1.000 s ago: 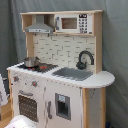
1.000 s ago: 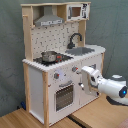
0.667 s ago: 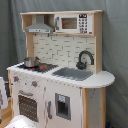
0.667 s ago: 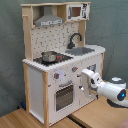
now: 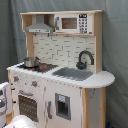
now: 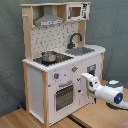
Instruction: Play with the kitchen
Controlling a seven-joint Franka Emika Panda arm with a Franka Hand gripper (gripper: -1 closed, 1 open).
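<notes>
In the second exterior view, the arm (image 6: 111,93) has shifted slightly left and down in the frame. Its gripper (image 6: 84,78) now sits closer to the kitchen (image 6: 50,30) front, near the oven door (image 6: 64,95) at lower centre.

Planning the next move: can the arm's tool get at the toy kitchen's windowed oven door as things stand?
Probably yes: the tool is in front of the white and wood toy kitchen, beside the windowed oven door, with nothing visible between.

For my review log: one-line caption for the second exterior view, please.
White robot arm's gripper reaches toward the front of the toy kitchen, beside the oven door; small pot on the stovetop.
</notes>
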